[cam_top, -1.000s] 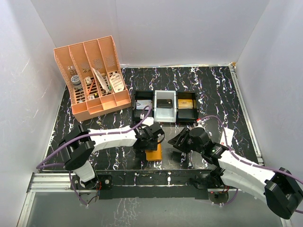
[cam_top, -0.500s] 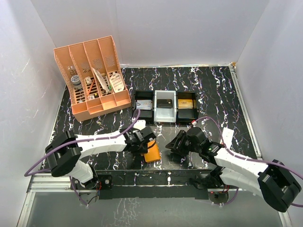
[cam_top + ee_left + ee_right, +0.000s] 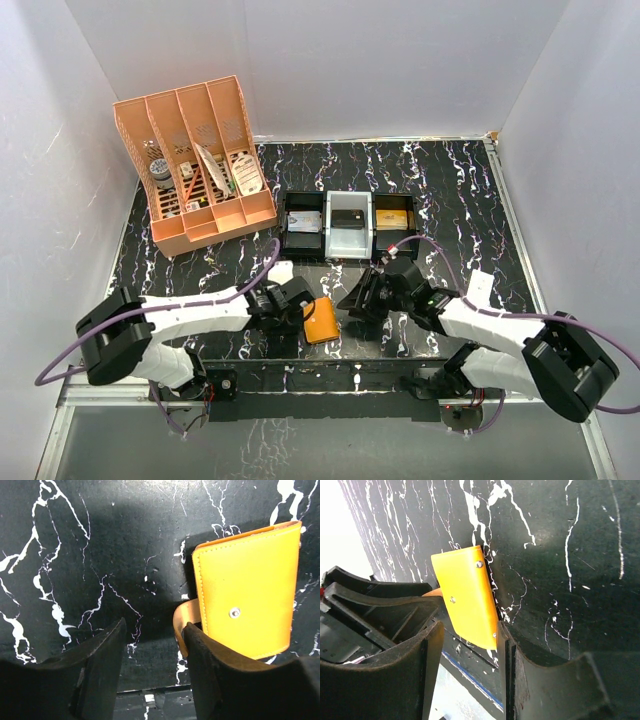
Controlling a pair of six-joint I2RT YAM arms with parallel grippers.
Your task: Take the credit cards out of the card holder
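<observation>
- Two grippers flank the wallet, which lies shut and flat on the table near the front edge, between the arms. No cards show.
- The left gripper has its jaws apart over bare table. The wallet lies outside them, just beside one finger. A curved orange band, fold or tab I cannot tell, bulges close to that fingertip.
- The right gripper is also spread and comes in low from the other side, with the wallet's near end in line with its gap. Nothing looks clamped.
- The step in hand seems to be opening the wallet, so one arm should pin it and the other should lift.
- I would shift the left gripper sideways until only the top half's free edge sits between the fingers, then close on that thin edge, not on both halves.
- The snap is already undone, but pull slowly or the whole wallet may slide on the slick table.
- The right fingers should press the lower half down as the top half rises.
</observation>
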